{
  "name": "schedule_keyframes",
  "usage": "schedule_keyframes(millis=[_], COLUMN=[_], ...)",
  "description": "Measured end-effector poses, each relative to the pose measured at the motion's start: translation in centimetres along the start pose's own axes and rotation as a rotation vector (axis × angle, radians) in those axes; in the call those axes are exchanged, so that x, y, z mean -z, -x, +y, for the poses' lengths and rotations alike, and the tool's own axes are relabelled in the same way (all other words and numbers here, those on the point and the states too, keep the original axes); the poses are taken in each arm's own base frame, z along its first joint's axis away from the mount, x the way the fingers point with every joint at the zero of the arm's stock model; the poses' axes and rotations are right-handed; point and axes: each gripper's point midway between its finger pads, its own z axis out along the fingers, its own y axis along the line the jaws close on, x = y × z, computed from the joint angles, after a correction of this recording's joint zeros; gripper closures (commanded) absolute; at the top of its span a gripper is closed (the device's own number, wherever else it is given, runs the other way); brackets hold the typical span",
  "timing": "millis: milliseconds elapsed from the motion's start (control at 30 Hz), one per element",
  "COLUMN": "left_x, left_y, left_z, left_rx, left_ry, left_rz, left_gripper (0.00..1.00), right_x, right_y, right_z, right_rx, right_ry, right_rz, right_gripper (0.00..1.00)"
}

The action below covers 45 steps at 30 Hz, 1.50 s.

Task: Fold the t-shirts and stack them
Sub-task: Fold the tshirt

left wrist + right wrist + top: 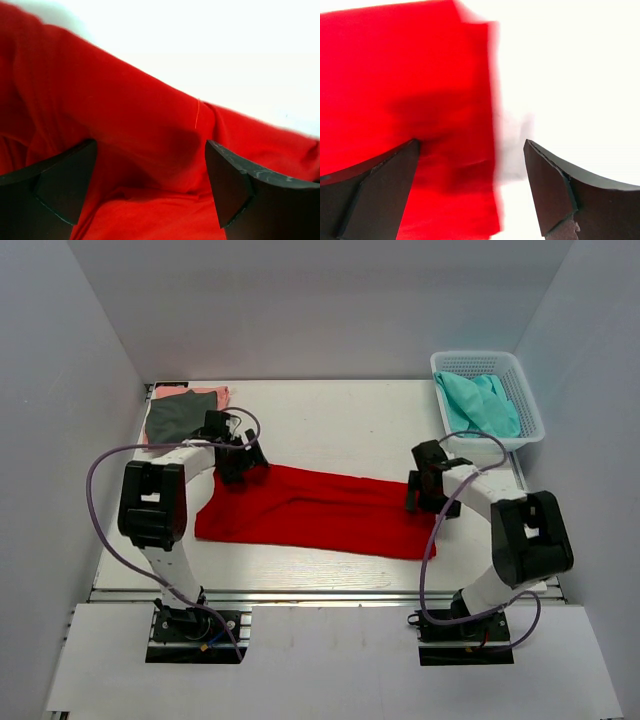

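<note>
Top external, red t-shirt (315, 512): spread flat as a long band across the middle of the tabletop (340, 420), running left to right between the two arms.
Left claw (245, 462): over the far left corner of the red t-shirt, jaws spread wide, nothing held.
Right claw (422, 498): at the right end of the red t-shirt, by its far edge, jaws spread wide, nothing held.
Left wrist view: red fabric fills the space between and beyond the left fingers (55, 190), lying in soft rumples, with white tabletop past its far edge. Contact with the cloth cannot be told.
Right wrist view: blurred. The cloth's side edge runs down between the right fingers (375, 195), with red fabric under the left one and bare tabletop under the right one.
Dark grey t-shirt (175, 418): folded at the far left corner, just behind the left claw and apart from the red t-shirt.
Salmon pink t-shirt (210, 395): under the dark grey t-shirt, showing along its far edge.
White lattice basket (530, 410): at the far right corner, holding a crumpled teal cloth (480, 405), well apart from the red t-shirt.
</note>
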Motion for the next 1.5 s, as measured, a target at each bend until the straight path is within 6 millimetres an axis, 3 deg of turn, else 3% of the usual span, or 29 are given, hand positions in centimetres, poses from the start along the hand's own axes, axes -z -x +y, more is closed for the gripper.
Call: schedule_keyframes(millis=[100,200,300,367,467,633,767,900,1067,1500], left_x=[-0.8,-1.8,-3.3,-4.5,-6.4,-11.0,-14.1,-15.3,-16.2,-16.6], left_y=[1.3,3.0,5.2,6.6,9.0,13.6,14.3,13.8,13.7,14.9], left_z=[-0.3,-0.9,-2.2,-3.7,-6.0,-12.7,-18.4,-21.9,-24.6,-28.1], left_rx=[-0.002,-0.022,-0.065,-0.101,-0.168,-0.358,-0.481,-0.491,-0.447,-0.289], left_ry=[0.011,0.012,-0.02,-0.075,-0.163,-0.357,-0.544,-0.694,-0.805,-0.854], left_rz=[-0.001,0.001,-0.012,-0.024,-0.044,-0.124,-0.207,-0.271,-0.348,-0.531], left_gripper=[0.0,0.0,0.0,0.0,0.0,0.0,0.0,0.0,0.0,0.0], right_x=[0.9,1.7,2.6,3.4,5.3,8.6,8.8,6.8,4.9,8.5], right_y=[-1.8,-2.2,-1.9,-1.1,0.6,3.2,3.6,1.8,-1.9,-7.0], right_z=[-2.5,-3.9,-4.4,-3.7,-1.1,4.6,8.9,12.3,15.9,25.0], right_rx=[-0.066,-0.105,-0.106,-0.083,-0.032,0.072,0.159,0.235,0.309,0.562], right_ry=[-0.063,-0.099,-0.098,-0.032,0.168,0.53,0.731,0.823,0.9,1.176], right_rz=[0.049,0.059,0.038,0.0,-0.109,-0.283,-0.296,-0.214,-0.092,0.018], right_gripper=[0.09,0.09,0.09,0.09,0.09,0.09,0.09,0.09,0.09,0.09])
